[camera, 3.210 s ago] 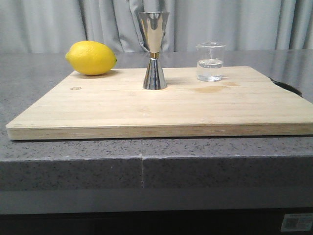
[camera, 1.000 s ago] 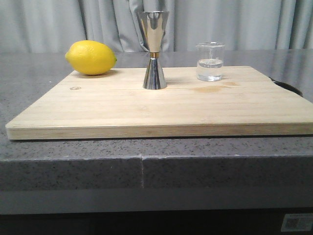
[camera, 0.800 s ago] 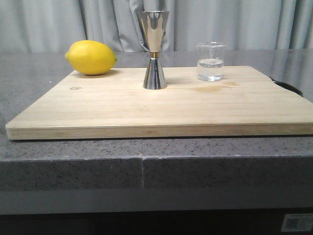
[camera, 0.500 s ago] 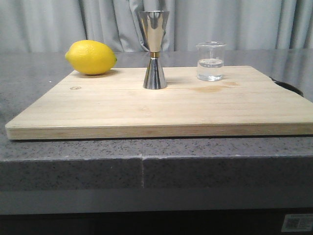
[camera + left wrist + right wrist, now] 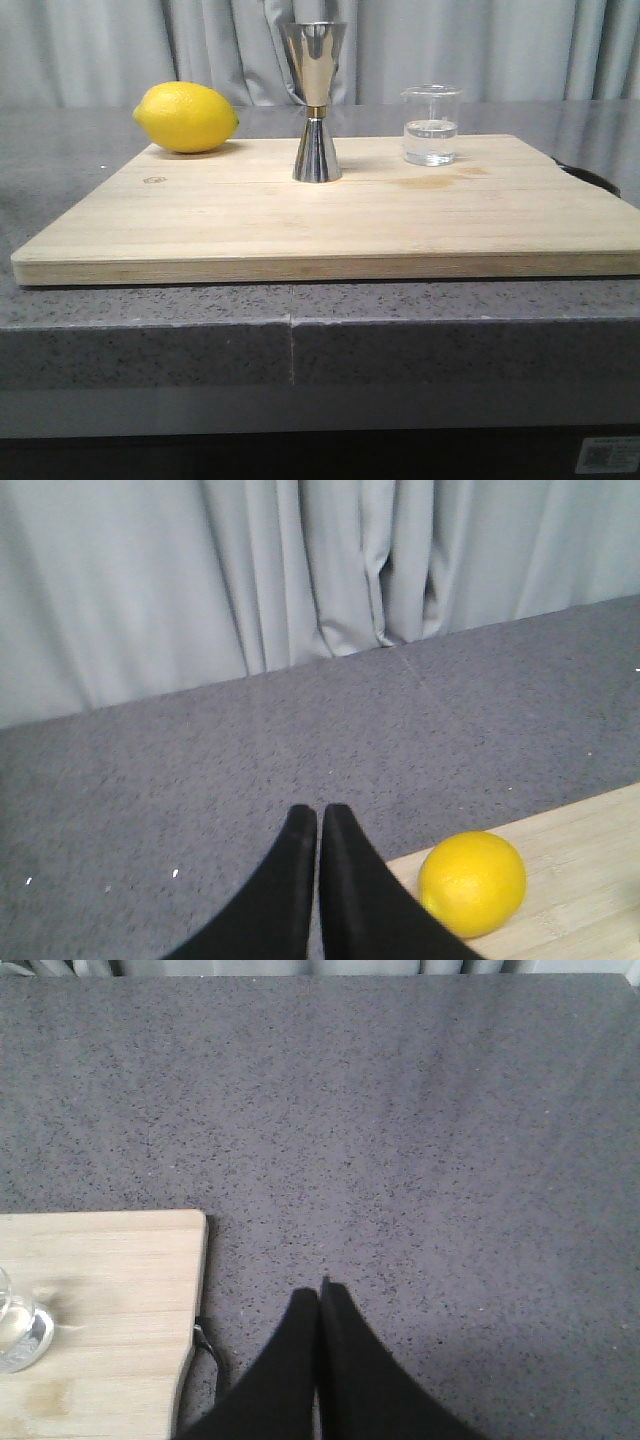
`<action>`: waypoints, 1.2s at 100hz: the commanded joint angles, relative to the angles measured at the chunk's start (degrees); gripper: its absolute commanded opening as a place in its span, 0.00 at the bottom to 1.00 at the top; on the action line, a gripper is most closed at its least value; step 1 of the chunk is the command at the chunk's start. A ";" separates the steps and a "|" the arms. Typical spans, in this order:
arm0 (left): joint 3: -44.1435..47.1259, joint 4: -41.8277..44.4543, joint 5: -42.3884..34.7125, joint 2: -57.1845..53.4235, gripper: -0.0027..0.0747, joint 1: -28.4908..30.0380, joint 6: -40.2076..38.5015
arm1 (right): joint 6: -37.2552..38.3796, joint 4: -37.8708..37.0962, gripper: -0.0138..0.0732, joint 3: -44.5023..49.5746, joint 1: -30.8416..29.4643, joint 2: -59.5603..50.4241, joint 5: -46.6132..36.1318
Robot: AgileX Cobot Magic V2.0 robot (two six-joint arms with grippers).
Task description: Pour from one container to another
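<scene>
The clear glass beaker [image 5: 431,125] stands upright at the back right of the wooden board [image 5: 330,215], with a little clear liquid in it; its edge shows in the right wrist view [image 5: 15,1330]. The steel hourglass jigger [image 5: 316,100] stands upright at the back middle, left of the beaker. Neither gripper appears in the front view. My left gripper [image 5: 319,814] is shut and empty over the grey counter, beside the board's far left corner. My right gripper [image 5: 321,1290] is shut and empty over the counter, right of the board.
A yellow lemon [image 5: 187,118] lies at the board's back left, also close to my left gripper [image 5: 472,883]. A dark metal handle [image 5: 588,178] sticks out at the board's right edge. Grey curtains [image 5: 480,45] hang behind the stone counter [image 5: 300,340].
</scene>
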 commanded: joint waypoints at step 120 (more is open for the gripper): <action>-2.10 -47.52 36.93 29.64 0.01 -4.87 60.51 | -3.14 -3.54 0.08 -2.10 -0.30 0.23 2.88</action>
